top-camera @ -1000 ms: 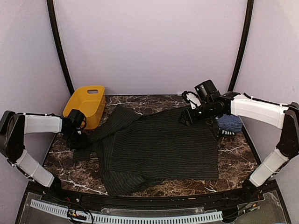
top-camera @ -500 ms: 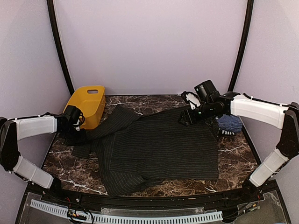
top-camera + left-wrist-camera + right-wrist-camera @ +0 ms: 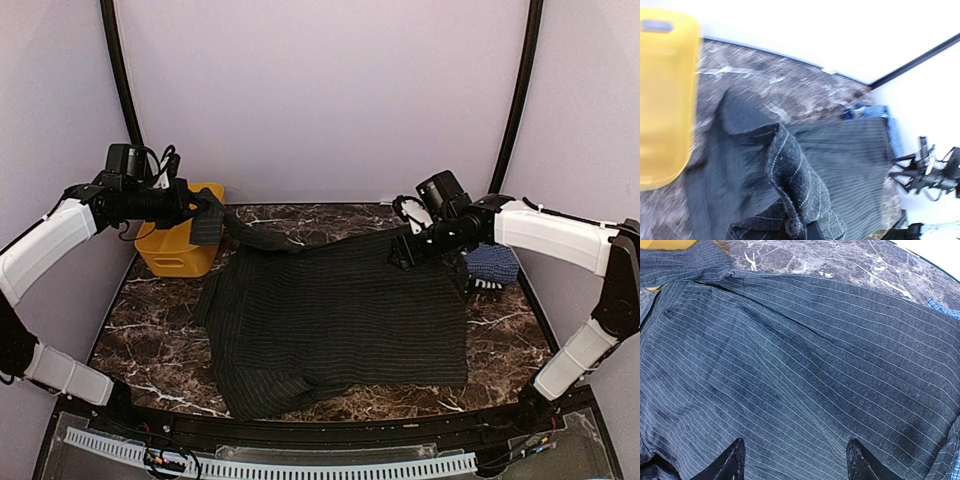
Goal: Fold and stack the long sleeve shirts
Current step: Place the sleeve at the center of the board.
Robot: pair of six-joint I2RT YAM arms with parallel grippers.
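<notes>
Your left gripper [image 3: 197, 207] is pressed together and pinching the end of the sleeve [image 3: 250, 236] of the black pinstriped shirt [image 3: 340, 315], held up in the air right by the yellow basket [image 3: 172, 256]. The sleeve runs from that pinch down and right to the shirt body. The body lies spread flat across the middle of the marble table [image 3: 150, 335], with a rumpled part at the near left corner. In the left wrist view the bunched sleeve cloth [image 3: 800, 200] fills the lower middle, with a dark fingertip showing at the bottom. Your right gripper [image 3: 400, 256] sits at the shirt's far right edge. The right wrist view shows its fingertips [image 3: 732, 462] spread wide over flat pinstriped cloth [image 3: 800, 365], pinching nothing; you can't tell whether they touch the fabric. The blue checked shirt [image 3: 493, 265] is bunched at the table's right side, just beside the black one and partly behind your right arm.
</notes>
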